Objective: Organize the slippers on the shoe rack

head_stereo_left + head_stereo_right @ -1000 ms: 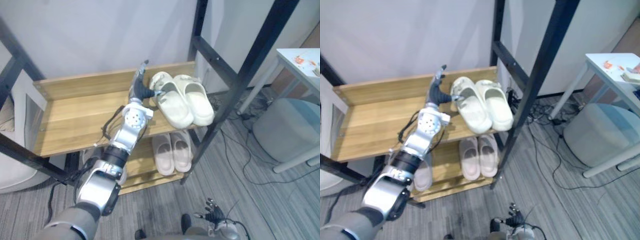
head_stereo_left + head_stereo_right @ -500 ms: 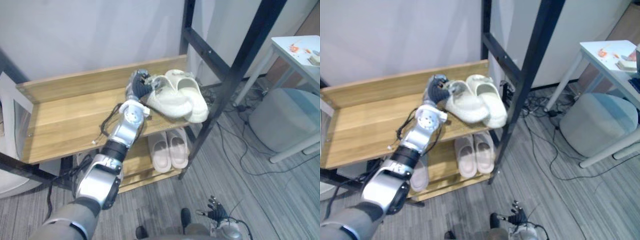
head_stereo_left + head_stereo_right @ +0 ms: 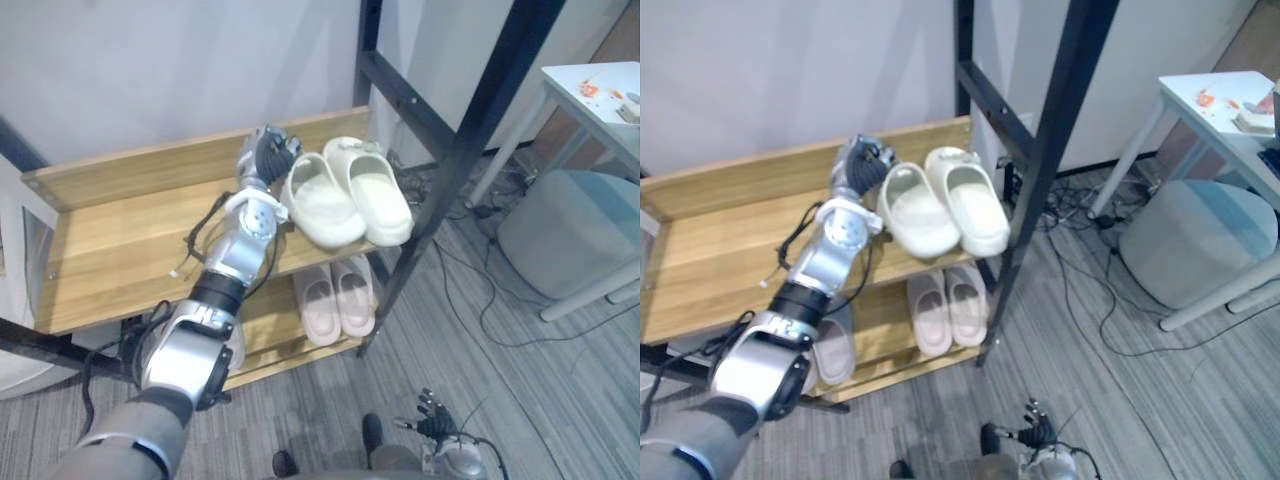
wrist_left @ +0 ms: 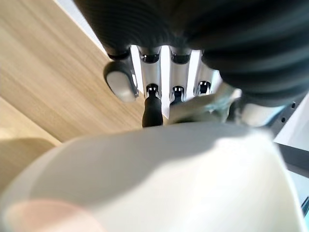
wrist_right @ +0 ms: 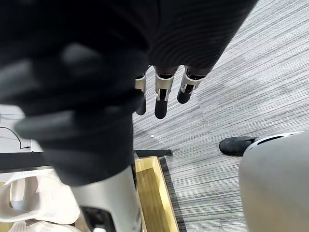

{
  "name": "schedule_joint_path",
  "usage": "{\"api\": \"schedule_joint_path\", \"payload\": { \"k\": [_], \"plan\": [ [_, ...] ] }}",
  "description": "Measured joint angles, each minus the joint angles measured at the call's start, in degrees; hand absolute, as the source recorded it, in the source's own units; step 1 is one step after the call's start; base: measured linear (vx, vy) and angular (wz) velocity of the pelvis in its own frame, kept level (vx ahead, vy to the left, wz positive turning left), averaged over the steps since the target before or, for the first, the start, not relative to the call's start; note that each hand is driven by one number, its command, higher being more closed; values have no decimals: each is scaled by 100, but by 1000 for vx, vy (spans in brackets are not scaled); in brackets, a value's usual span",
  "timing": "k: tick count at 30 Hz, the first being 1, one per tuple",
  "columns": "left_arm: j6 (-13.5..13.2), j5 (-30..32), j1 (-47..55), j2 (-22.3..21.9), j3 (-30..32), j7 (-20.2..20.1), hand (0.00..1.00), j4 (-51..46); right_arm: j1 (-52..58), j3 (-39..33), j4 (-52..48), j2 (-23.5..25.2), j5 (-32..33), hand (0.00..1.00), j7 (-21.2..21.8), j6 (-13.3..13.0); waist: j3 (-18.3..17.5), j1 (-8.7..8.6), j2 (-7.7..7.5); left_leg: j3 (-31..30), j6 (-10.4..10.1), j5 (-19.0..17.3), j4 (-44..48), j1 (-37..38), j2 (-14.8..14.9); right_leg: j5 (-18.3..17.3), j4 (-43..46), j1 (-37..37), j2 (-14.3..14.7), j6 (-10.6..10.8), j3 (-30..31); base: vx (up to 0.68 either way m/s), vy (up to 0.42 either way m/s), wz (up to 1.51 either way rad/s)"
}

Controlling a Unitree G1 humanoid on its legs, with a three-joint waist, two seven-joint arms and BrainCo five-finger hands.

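Two cream clog slippers lie side by side at the right end of the wooden upper shelf point(image 3: 130, 250): the left slipper point(image 3: 322, 200) and the right slipper point(image 3: 380, 195), toes toward the wall. My left hand point(image 3: 265, 155) is at the left slipper's toe end, fingers point(image 4: 152, 92) curled; the left slipper point(image 4: 145, 179) bulks large in the left wrist view. A pinkish pair point(image 3: 338, 295) sits on the lower shelf. My right hand point(image 3: 435, 430) hangs low over the carpet, fingers point(image 5: 161, 96) straight and empty.
A black slanted rack post point(image 3: 470, 130) rises just right of the cream pair. Another pale slipper point(image 3: 830, 350) lies at the lower shelf's left. A grey pouf point(image 3: 570, 240), a white table point(image 3: 600, 85) and floor cables point(image 3: 480, 300) are to the right.
My left hand has curled at the left cream slipper's toe end. The slipper tilted across its mate half a second ago and now lies straight beside it. The camera shifted.
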Motion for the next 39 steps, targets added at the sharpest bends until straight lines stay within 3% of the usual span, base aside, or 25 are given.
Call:
{"api": "schedule_joint_path", "payload": {
  "k": [2, 3, 17, 29, 39],
  "plan": [
    [0, 40, 11, 1, -2, -2, 100, 0, 0, 0, 0, -2, 0, 0, 0, -9, 2, 0, 4, -3, 0, 0, 0, 0, 2, 0, 0, 2, 3, 0, -2, -19, -16, 1],
    [0, 74, 13, 1, -2, -2, 0, 0, 1, 0, 0, -3, 0, 0, 0, -16, 3, 0, 6, -3, 0, 0, 0, 0, 3, 0, 0, 1, 4, 0, -2, 0, 0, 0],
    [-14, 289, 239, 172, 3, 2, 0, -213, 5, 1, 0, -29, -3, 0, -32, -36, 14, -1, 25, 85, -20, -47, 37, 35, 17, 3, 1, 48, 34, -7, 79, 0, 0, -3],
    [-75, -744, 1042, 17, 365, 244, 0, -1354, 1, 2, 14, -36, -2, 0, -40, -7, 17, 42, 38, -61, -15, -43, 36, 43, 6, -6, 1, 129, 13, -16, -71, -7, -5, 6],
    [-299, -1346, 2061, -241, 520, 329, 0, -2305, 20, 8, 68, -30, -8, 0, -43, 73, 1, 286, 62, -326, 24, -13, 37, 93, -16, -66, 0, 280, -29, -16, -331, -44, -27, 13]
  ]
}}
